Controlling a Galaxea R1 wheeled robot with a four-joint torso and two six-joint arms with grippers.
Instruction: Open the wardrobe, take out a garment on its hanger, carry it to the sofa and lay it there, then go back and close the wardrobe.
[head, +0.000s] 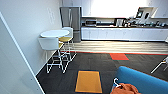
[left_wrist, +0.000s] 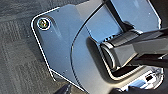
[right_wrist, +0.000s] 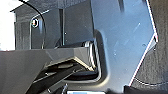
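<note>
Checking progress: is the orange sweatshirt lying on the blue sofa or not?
On it: the garment lies crumpled on the sofa, its hanger attached.

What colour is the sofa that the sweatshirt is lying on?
Bright blue. The sofa shows best in the head view, with the orange sweatshirt on it.

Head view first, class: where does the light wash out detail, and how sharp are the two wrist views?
Head view: strong glare whites out the wall above the kitchen counter and brightens the wooden floor; the garment on the sofa stays readable at the lower edge. Left wrist view: soft and blocky, with carpet texture smeared. Right wrist view: one corner blown white, the rest dim and blurred.
</note>
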